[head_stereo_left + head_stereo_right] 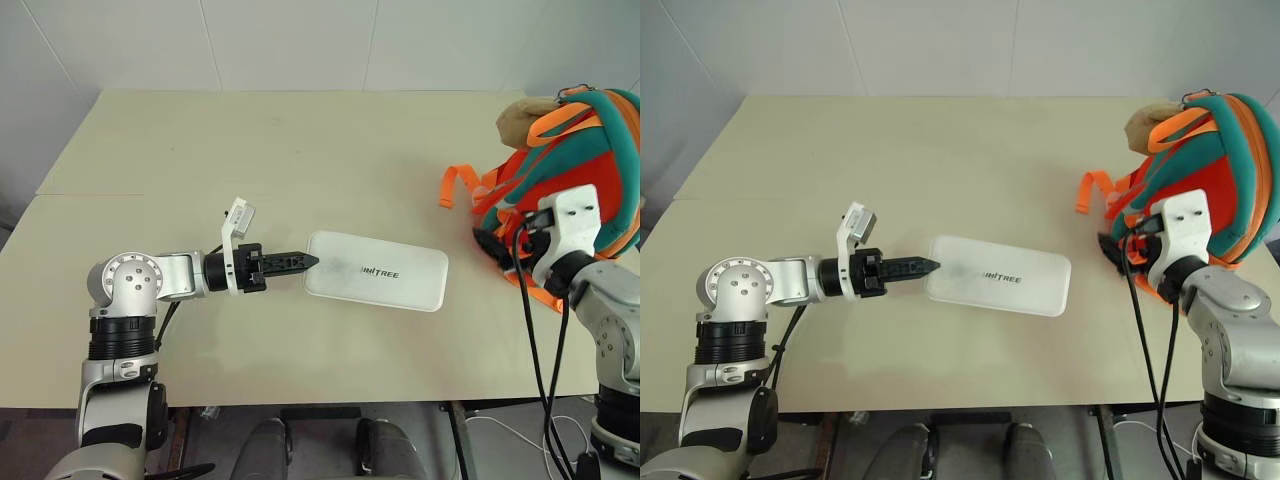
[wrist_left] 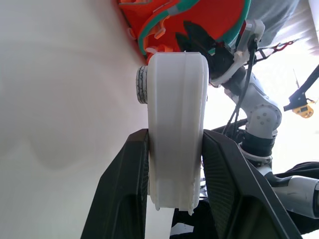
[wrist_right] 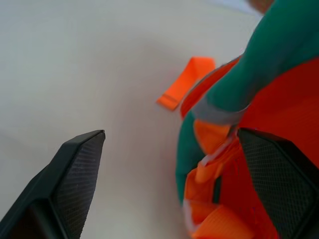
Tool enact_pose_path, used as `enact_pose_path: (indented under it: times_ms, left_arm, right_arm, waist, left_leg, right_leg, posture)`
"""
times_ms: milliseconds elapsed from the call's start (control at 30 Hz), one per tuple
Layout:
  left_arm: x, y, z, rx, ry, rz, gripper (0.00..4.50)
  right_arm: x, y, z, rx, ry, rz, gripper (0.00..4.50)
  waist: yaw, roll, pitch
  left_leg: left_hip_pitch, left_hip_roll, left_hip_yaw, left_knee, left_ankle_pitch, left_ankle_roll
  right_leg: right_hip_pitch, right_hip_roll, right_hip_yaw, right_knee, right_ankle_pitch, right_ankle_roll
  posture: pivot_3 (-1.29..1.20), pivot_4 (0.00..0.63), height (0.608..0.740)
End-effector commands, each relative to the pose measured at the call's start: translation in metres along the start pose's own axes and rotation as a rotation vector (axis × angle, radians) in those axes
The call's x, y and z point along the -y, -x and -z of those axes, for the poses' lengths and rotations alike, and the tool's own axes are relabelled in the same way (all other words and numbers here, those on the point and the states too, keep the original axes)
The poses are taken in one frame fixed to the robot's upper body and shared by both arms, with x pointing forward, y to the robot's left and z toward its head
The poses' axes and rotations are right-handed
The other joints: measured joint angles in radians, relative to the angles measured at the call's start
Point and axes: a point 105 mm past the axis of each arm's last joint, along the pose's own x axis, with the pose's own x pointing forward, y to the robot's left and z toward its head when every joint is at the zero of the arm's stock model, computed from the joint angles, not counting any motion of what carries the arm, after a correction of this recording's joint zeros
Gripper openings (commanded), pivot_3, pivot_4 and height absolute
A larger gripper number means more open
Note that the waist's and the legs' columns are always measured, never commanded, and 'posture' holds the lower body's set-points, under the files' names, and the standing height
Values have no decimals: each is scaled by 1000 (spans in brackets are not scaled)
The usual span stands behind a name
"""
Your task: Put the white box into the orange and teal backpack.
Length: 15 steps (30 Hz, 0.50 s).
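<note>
The white box point(image 1: 380, 272), flat and lettered UNITREE, lies roughly level over the middle of the table. My left gripper point(image 1: 308, 261) is shut on its left short end, and the left wrist view shows both black fingers point(image 2: 124, 189) clamping the box point(image 2: 177, 99) edge-on. The orange and teal backpack point(image 1: 575, 170) stands at the table's right edge. My right gripper point(image 1: 488, 244) is open at the backpack's lower left side. Its fingers point(image 3: 70, 184) straddle the teal and orange fabric point(image 3: 269, 99) without closing on it.
A beige plush toy point(image 1: 525, 118) hangs at the backpack's top. An orange strap point(image 1: 458, 185) trails onto the pale table point(image 1: 250, 150) to the backpack's left. Black cables point(image 1: 530, 330) run down from my right wrist past the table's front edge.
</note>
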Motion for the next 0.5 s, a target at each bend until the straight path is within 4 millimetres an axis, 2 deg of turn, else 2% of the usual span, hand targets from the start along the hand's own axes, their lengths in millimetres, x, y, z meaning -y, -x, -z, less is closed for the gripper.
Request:
enact_pose_path:
  times_ms: [33, 333, 433, 500]
  left_arm:
    - [14, 1, -9, 26, -39, 56, 1243]
    - [15, -2, -8, 30, -37, 61, 1243]
    - [16, -1, -10, 45, -42, 64, 1243]
    - [17, 0, -10, 52, -44, 62, 1243]
  right_arm:
    - [17, -1, -12, 62, -13, 104, 4500]
    - [43, -47, -23, 173, -107, 313, 4500]
    - [46, -63, -25, 183, -146, 340, 3858]
    - [43, -70, -30, 207, -144, 329, 3231]
  waist:
    - [0, 0, 0]
    - [-16, 0, 0]
    - [-24, 0, 0]
    - [-24, 0, 0]
  left_leg:
    - [0, 0, 0, 0, 0, 0]
    - [-1, 0, 1, -1, 0, 0]
    - [-1, 0, 1, -1, 0, 0]
    - [-1, 0, 1, -1, 0, 0]
  right_leg:
    - [0, 0, 0, 0, 0, 0]
    - [0, 0, 1, 0, 0, 0]
    - [0, 0, 1, 0, 0, 0]
    - [0, 0, 1, 0, 0, 0]
  posture:
    - [0, 150, 740]
    - [0, 150, 740]
    - [0, 150, 740]
    - [0, 150, 740]
